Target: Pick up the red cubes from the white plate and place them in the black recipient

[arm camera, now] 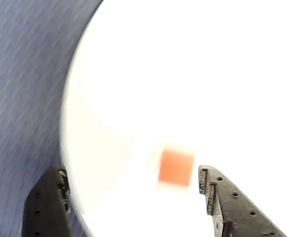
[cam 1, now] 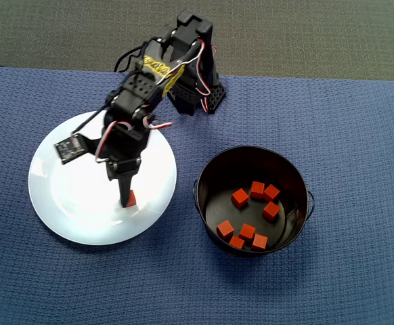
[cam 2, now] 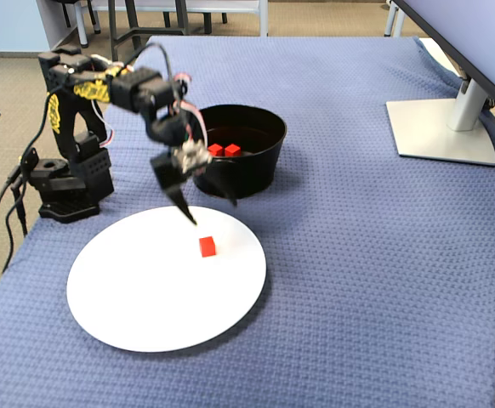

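Two dark fingers (arm camera: pixel 50 207) fill the bottom corners of the wrist view, spread wide, with a blurred red cube (arm camera: pixel 176 168) lying between them, nearer the right one. The end effector (cam 2: pixel 209 212) is released and grasps nothing.

From the fixed view, the arm (cam 2: pixel 116 89) reaches from its base at the far left of the bench (cam 2: pixel 358 280), bends down over the plate (cam 2: pixel 128 297), and points its fingers steeply toward the cube (cam 2: pixel 207 246), hanging just above and slightly beyond it. Overhead, the end effector (cam 1: pixel 127 198) sits over the plate's (cam 1: pixel 61 210) right part, with the cube (cam 1: pixel 132 198) showing just beside its tip.

That single cube rests on the plate; no other cube is seen on it. To the plate's right in the overhead view stands the black pot (cam 1: pixel 210 177), close beside it but apart, holding eight cubes (cam 1: pixel 251 213) on its dark floor.

A monitor foot (cam 2: pixel 441 127) stands far right in the fixed view. A small board (cam 1: pixel 68 149) on the arm carries markings too small to read; no other writing shows.
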You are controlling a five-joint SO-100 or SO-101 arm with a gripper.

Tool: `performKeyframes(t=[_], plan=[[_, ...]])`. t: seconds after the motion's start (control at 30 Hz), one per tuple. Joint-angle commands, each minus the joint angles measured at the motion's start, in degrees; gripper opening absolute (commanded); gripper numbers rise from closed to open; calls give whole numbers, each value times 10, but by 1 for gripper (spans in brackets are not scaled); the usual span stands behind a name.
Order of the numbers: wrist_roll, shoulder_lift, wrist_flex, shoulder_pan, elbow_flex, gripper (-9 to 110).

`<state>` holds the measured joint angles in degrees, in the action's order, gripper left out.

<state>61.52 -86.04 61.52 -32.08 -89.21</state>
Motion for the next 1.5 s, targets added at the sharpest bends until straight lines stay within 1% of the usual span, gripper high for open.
performKeyframes(t=[0.0,0.17,0.37,0.83,1.17,1.37,1.4,1.47], plan=[[-6,29,-47,-33,6,25],[-14,87,-65,-41,3,25],[-33,113,-70,-25,-4,26],[-64,95,-127,11,-98,23],[-93,68,-121,38,-115,17],[-103,48,-112,51,-130,15],[-105,47,-114,51,-132,13],[-113,46,-119,49,-131,6]])
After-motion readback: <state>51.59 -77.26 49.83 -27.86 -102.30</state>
